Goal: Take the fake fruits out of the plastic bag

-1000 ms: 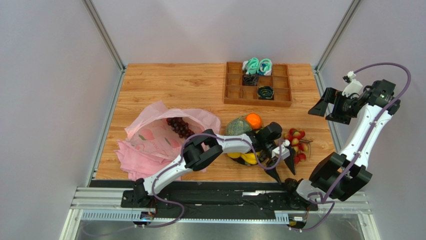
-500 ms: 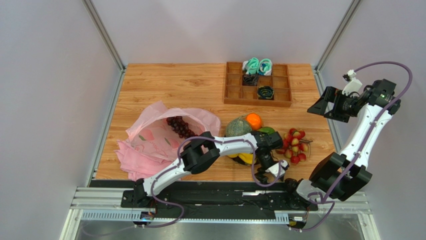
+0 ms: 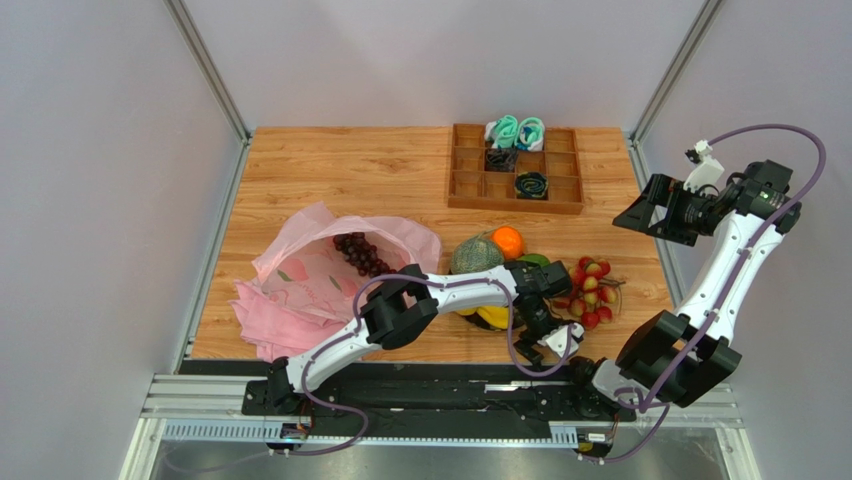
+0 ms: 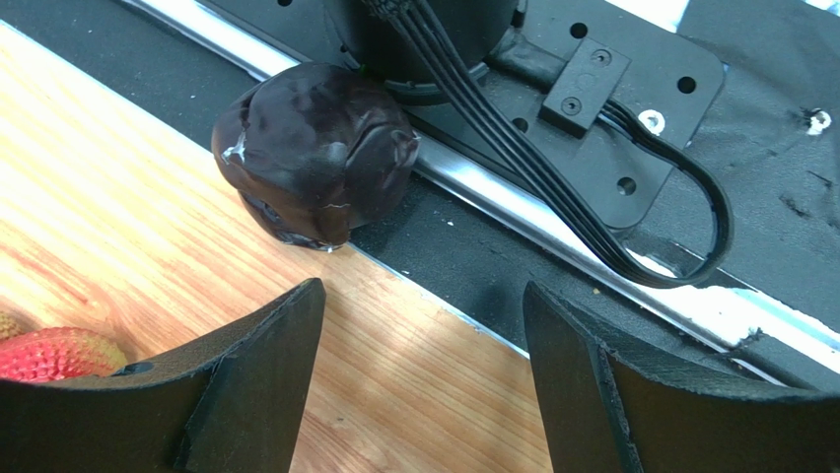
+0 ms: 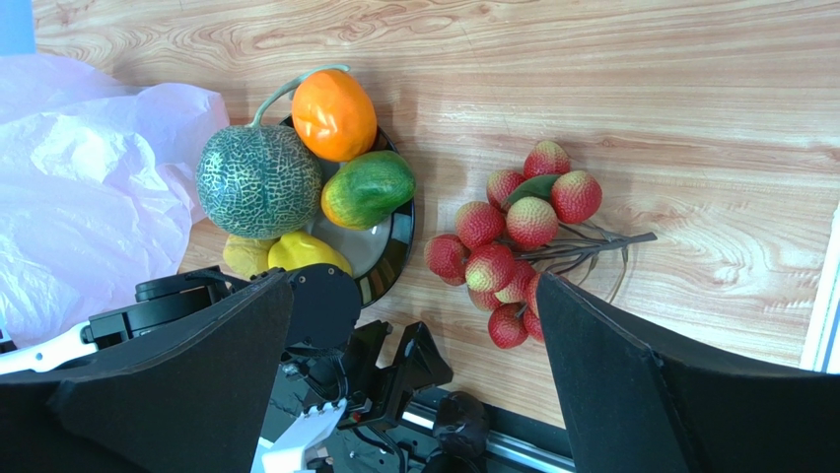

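- At the near edge of the table (image 3: 350, 170), my left gripper (image 4: 422, 296) is tilted far over with its jaws spread wide and nothing between them.
- Just beyond its fingertips sits a dark glossy lump (image 4: 315, 148), partly on the wood and partly on the black rail (image 4: 444, 266). I cannot tell whether it is one of the fruits.
- My right gripper (image 5: 414, 286) hangs high over the right side of the table, jaws wide apart and empty.
- Fruits outside the bag: the melon (image 5: 258, 182), the orange (image 5: 333, 113), a green fruit (image 5: 370, 187) and the lemon (image 5: 301, 251) are piled on a black plate (image 5: 406, 236). The red berries (image 5: 508, 251) lie on the wood just beside the plate.
- Fruit inside the bag: the dark grapes (image 3: 360, 252) lie in the mouth of the pink bag (image 3: 300, 275) at the left of the table, well apart from both grippers.
- Step in hand, as I judge it: the task is mostly done, and the grapes are the last piece to remove.
- Next move calls for this sequence:
  - Raise the left gripper clear of the plate.
  - Bring it over the dark lump at the near edge of the table.
  - Descend over the lump with jaws wide.
  - Close on the lump.
- Caution: if the film is caught with the bunch, the bag probably lifts too. The right gripper may need to pin the bag's edge.
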### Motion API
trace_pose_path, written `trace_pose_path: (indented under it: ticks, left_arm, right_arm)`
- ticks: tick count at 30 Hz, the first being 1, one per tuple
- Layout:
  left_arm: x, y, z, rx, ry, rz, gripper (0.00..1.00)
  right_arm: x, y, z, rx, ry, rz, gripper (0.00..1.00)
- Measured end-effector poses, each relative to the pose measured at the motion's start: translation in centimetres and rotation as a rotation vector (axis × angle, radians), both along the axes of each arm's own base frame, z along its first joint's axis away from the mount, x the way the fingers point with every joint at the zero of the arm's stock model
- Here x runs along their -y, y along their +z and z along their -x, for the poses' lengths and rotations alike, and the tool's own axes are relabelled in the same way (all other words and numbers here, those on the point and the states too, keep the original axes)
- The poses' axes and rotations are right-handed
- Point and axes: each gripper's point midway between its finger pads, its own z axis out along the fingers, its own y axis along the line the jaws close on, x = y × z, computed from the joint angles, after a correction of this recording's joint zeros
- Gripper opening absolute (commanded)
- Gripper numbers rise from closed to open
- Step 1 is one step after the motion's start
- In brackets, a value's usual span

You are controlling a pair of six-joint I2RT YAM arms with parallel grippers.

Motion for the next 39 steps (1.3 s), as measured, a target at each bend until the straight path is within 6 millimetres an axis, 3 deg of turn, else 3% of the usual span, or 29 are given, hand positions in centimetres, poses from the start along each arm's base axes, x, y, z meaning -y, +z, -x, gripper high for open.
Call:
trace_pose_path:
  ticks: [4,9,16,18,22,27,32,37,39]
  left_arm:
    - [0.0,-0.1,-0.1,0.021,-0.018,0.015,0.90]
    - [-0.5,0.6,0.0,0.061,-0.093,0.056,0.90]
    - [1.8,7.7,0.7,-0.082,-0.123,0.238,0.90]
    - [1.9,8.7,1.1,-0.122,-0.129,0.254,0.90]
    - [1.9,8.6,1.8,-0.191,-0.131,0.235,0.91]
    - [2.8,7.1,3.0,-0.323,-0.109,0.165,0.91]
    - [5.3,5.9,2.9,-0.493,-0.055,0.106,0.95]
    - [5.8,6.1,3.2,-0.621,-0.066,0.064,0.95]
    - [5.3,7.6,3.5,-0.630,-0.091,0.072,0.95]
  right_arm:
    - [-0.2,0.1,0.1,0.004,0.002,-0.005,0.99]
    - [-0.5,-0.5,0.4,-0.013,0.000,-0.020,0.99]
    - [-0.6,-0.9,0.6,-0.022,0.003,-0.024,0.99]
    - [-0.6,-0.9,0.6,-0.021,0.005,-0.023,0.99]
    - [-0.6,-0.9,0.6,-0.021,0.005,-0.022,0.99]
    - [-0.6,-0.9,0.6,-0.021,0.005,-0.022,0.99]
    - [-0.6,-0.9,0.6,-0.021,0.005,-0.022,0.99]
    - [-0.6,-0.8,0.6,-0.016,0.008,-0.023,0.99]
    - [-0.7,-0.8,0.6,-0.013,0.009,-0.026,0.99]
